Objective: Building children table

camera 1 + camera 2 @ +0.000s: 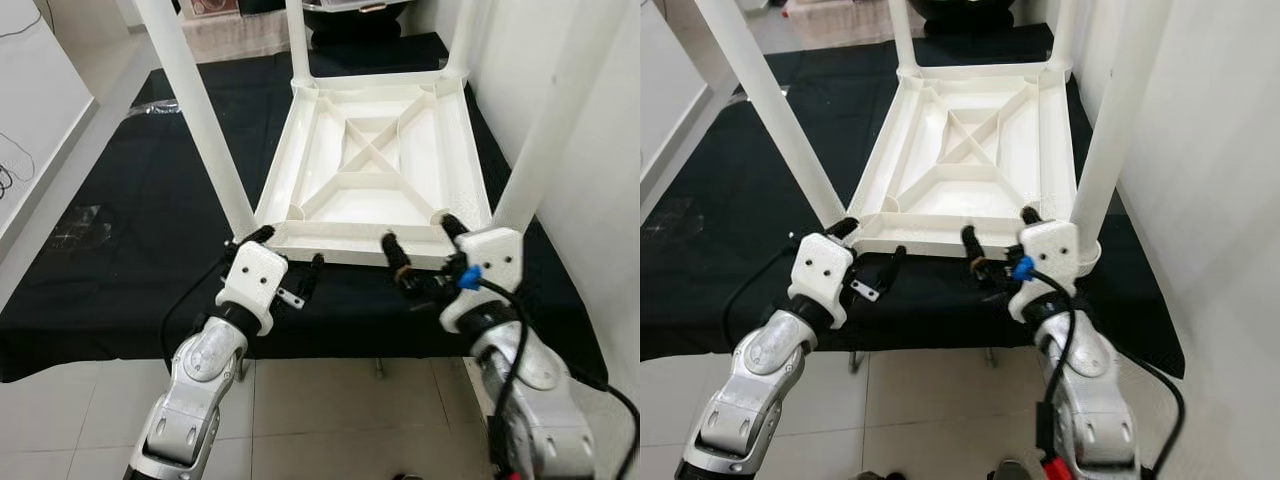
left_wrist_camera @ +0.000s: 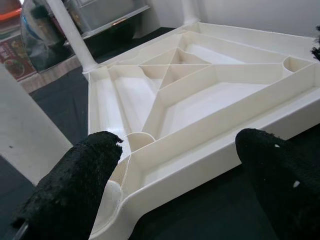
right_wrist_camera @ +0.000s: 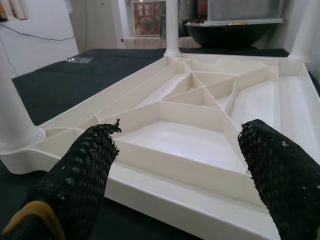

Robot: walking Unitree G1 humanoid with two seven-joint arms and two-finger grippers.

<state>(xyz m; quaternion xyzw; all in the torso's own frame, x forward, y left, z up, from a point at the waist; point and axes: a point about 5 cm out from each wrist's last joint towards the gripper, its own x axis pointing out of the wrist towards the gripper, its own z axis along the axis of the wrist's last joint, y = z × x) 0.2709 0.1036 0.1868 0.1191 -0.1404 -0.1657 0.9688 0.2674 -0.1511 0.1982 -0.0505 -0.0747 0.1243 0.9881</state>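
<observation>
The white children's table [image 1: 375,165] lies upside down on the black-covered bench [image 1: 120,250], legs up, its near rim close to the bench's front edge. The left hand [image 1: 288,262] and right hand [image 1: 425,250] sit at that rim's corners, fingers spread open, gripping nothing.

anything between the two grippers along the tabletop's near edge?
Nothing but the tabletop rim and bare black cloth between left gripper and right gripper, per the left eye view.

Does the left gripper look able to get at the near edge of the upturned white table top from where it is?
Probably yes: the left gripper is open right at the table top's near edge, nothing between them.
</observation>
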